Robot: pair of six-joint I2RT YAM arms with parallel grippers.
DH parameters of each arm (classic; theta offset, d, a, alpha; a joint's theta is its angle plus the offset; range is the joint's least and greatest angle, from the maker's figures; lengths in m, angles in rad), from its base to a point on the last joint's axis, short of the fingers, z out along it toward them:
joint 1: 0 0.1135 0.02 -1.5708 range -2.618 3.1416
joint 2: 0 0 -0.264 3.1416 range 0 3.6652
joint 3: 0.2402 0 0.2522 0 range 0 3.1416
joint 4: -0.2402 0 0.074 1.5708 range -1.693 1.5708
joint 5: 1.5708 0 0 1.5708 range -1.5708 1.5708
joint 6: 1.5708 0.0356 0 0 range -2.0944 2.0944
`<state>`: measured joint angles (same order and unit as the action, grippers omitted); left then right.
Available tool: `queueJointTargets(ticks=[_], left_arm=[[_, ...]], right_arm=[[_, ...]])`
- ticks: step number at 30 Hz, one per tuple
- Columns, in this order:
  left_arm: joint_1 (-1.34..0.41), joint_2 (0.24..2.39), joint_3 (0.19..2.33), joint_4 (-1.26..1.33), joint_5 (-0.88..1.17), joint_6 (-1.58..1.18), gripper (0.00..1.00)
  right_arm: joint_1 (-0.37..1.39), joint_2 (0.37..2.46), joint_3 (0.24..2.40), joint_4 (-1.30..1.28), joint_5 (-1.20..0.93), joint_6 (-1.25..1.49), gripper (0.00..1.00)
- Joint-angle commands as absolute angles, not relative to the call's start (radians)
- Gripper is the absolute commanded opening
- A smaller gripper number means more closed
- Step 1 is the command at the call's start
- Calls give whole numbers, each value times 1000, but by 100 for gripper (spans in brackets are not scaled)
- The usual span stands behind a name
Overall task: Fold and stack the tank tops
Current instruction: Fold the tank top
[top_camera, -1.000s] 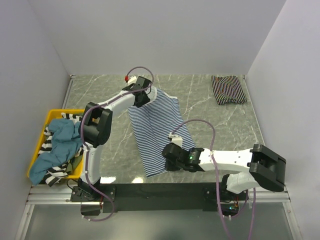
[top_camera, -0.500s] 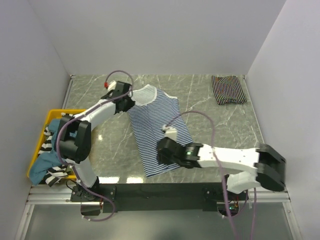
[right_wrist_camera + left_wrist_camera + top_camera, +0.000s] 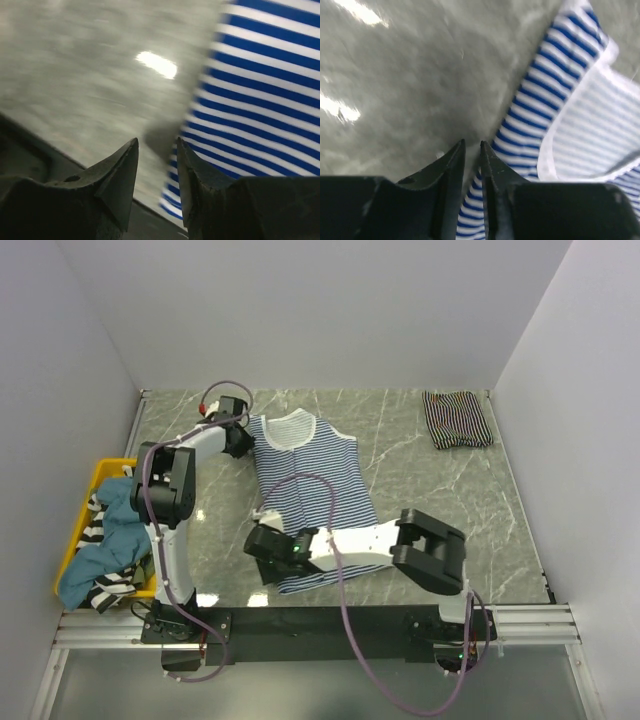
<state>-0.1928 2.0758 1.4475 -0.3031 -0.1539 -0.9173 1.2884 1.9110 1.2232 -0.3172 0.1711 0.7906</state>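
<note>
A grey marbled counter [image 3: 440, 500] fills the top view, with white walls on three sides. On the middle of it the blue-and-white tank top [image 3: 315, 495] lies spread flat, its white-trimmed neck toward 12 o'clock and its hem toward 6, the whole piece leaning a little so the hem sits further right than the neck. The right arm [image 3: 370, 540] is bent low across the near edge, over the hem. The left arm [image 3: 165, 490] reaches from the near left up toward 11 o'clock.

At 9 o'clock, off the counter's left edge, a yellow bin [image 3: 100, 472] holds a heap of clothes [image 3: 115, 530], teal and black-and-white striped. In the far corner at 1 o'clock a folded black-and-white tank top [image 3: 457, 419] lies by itself, well apart from the spread one.

The right jaws are at the spread top's 7 o'clock corner. They are parted, with nothing between them, and the hem edge is just beside them. The left jaws are at the top's 11 o'clock shoulder strap. They are a narrow slit apart, just beside the striped strap, with no cloth seen pinched.
</note>
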Motion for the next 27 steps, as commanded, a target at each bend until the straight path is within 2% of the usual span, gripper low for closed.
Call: queueJointTargets(ticks=[1,6,10,12,18,20,23,27], left_arm=[[-143,2117,1528,-363,-166,-848,27],[-120,2131,1627,-388,-137,-805,32],[-118,2103,1680,-396,-104,-785,37],[-123,2071,1666,-373,-83,-781,39],[-159,1954,1598,-275,41,-775,44],[-199,1992,1693,-294,70,-750,45],[-314,2100,1888,-386,5,-686,46],[-466,2261,2113,-457,-69,-620,47]], right_arm=[[1310,1992,1345,-290,62,772,44],[1295,2089,1494,-278,-29,762,45],[1250,2019,1490,-238,-6,764,45],[1221,1944,1433,-229,70,764,46],[1017,1515,1048,-250,199,822,48],[956,1367,987,-288,293,841,51],[887,1227,890,-395,388,874,53],[749,1117,711,-396,330,897,54]])
